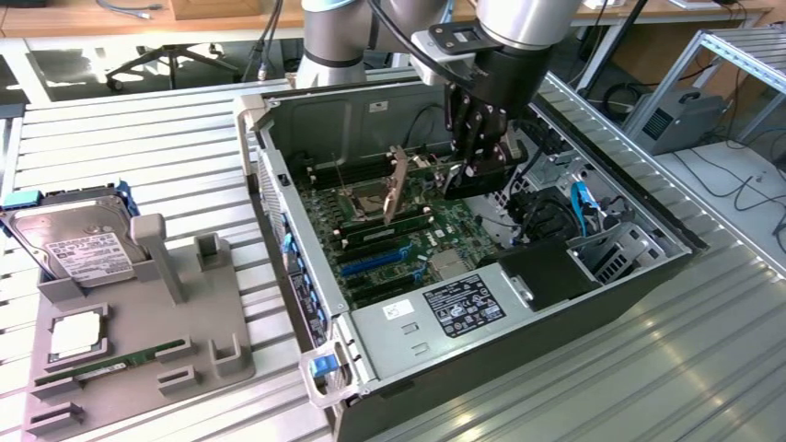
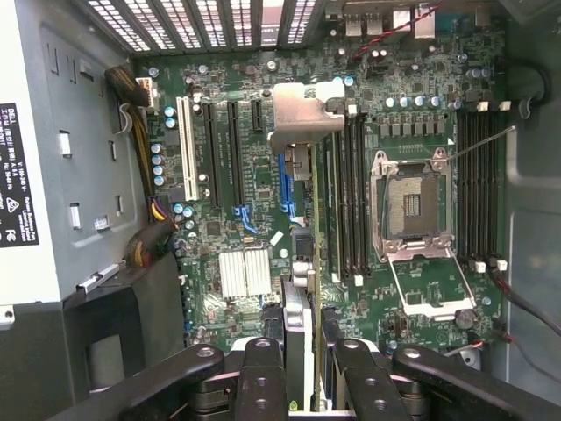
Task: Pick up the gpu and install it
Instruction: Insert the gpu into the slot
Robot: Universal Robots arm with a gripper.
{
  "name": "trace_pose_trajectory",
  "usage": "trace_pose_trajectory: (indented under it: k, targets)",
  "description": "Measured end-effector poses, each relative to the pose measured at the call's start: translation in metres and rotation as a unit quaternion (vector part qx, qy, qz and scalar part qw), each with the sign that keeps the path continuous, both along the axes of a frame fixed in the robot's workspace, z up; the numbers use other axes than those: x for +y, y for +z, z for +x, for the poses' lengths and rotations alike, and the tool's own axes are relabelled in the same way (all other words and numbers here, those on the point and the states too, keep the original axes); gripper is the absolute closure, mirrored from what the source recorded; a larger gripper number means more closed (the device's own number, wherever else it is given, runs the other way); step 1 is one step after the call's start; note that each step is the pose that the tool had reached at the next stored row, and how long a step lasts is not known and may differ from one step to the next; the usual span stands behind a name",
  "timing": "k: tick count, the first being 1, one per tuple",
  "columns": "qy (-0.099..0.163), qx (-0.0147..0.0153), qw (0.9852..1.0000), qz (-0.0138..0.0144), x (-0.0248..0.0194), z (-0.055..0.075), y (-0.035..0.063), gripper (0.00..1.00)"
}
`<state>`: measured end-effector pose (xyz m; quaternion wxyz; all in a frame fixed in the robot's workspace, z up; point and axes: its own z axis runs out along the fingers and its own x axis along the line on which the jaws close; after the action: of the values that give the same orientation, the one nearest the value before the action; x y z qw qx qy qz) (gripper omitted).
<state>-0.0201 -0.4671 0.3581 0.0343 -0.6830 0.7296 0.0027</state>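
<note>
The gpu (image 1: 397,189) hangs on edge inside the open computer case (image 1: 289,304), above the green motherboard (image 1: 406,249). My gripper (image 1: 473,173) reaches down from above and is shut on its end farthest from the bracket. In the wrist view the gpu (image 2: 303,263) appears edge-on between my fingers (image 2: 263,368), running from my gripper (image 2: 302,355) to its silver bracket (image 2: 302,118) near the case's vented rear wall. It lies over the board between a blue slot (image 2: 285,189) and the RAM slots (image 2: 346,202). Whether it touches a slot I cannot tell.
A grey tray (image 1: 135,341) at the exterior view's left holds a hard drive (image 1: 74,244), a processor chip (image 1: 76,336) and a green RAM stick (image 1: 110,364). Inside the case are the power supply (image 1: 455,304), the open CPU socket (image 2: 412,210) and loose cables (image 1: 540,212).
</note>
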Motion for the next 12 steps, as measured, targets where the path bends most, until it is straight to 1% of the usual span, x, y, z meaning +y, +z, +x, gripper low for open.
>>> trace_pose_trajectory:
  k: [9, 11, 12]
  targets:
    - [0.000, 0.0000, 1.0000, 0.0000, -0.0008, 0.0000, -0.0012, 0.73]
    - [0.000, 0.0000, 1.0000, 0.0000, -0.0028, 0.0000, -0.0040, 0.73]
    - [0.000, 0.0000, 1.0000, 0.0000, -0.0029, -0.0001, -0.0041, 0.73]
